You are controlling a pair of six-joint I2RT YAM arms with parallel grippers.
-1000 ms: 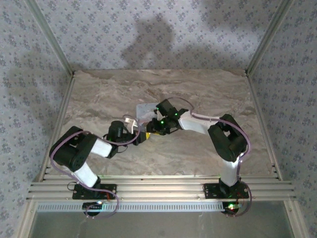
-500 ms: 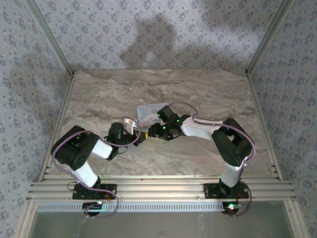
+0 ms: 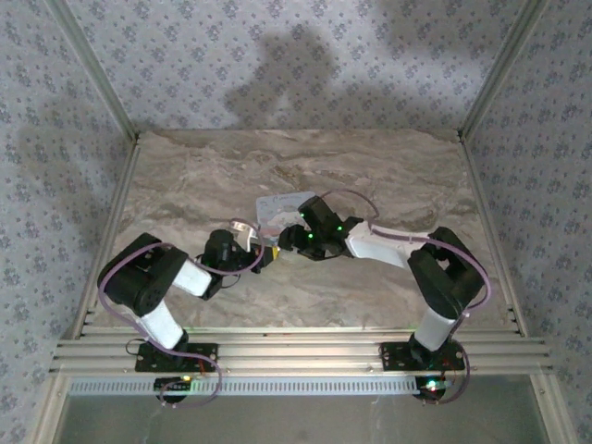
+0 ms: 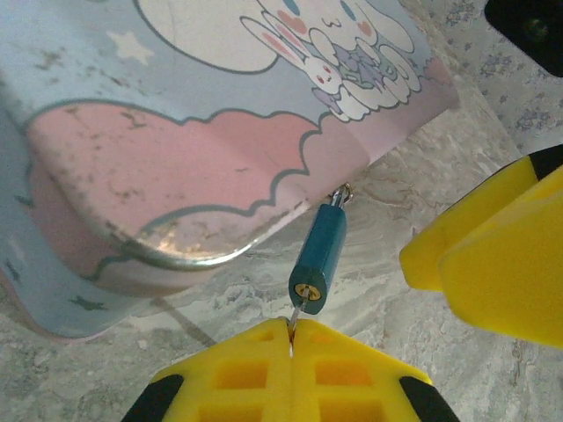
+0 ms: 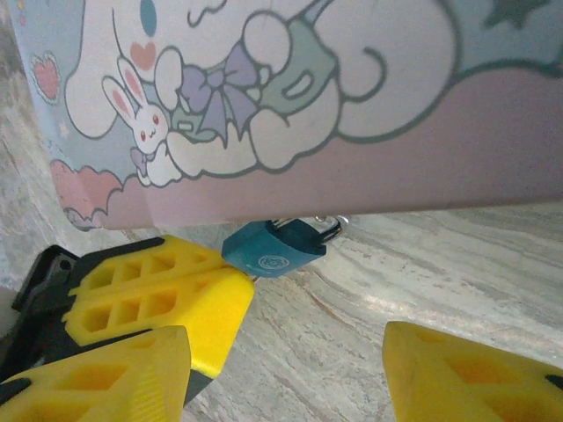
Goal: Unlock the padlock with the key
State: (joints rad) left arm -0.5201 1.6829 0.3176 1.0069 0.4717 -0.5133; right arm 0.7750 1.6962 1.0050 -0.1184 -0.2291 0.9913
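Padlock [image 4: 318,255], teal, hung at the edge of the cartoon tin [image 4: 176,132]; left hand [image 4: 289,327] clamped the inserted key [image 4: 295,312]; right hand [image 5: 290,352] was spread apart.

1. This is a robotics lab test cell, not a lived-in room: the left arm [image 3: 153,287] and the right arm [image 3: 444,277] are bolted to aluminium rails [image 3: 296,351] at the near edge.
2. Bare aluminium posts [image 3: 92,79] frame the booth's corners.
3. Floral-patterned sheeting [image 3: 277,55] lines the walls like a backdrop.
4. The marble-look tabletop [image 3: 407,176] is boxed in on three sides.
5. Exposed cables [image 3: 199,375] loop around the arm bases, where a green indicator light [image 3: 430,381] glows.
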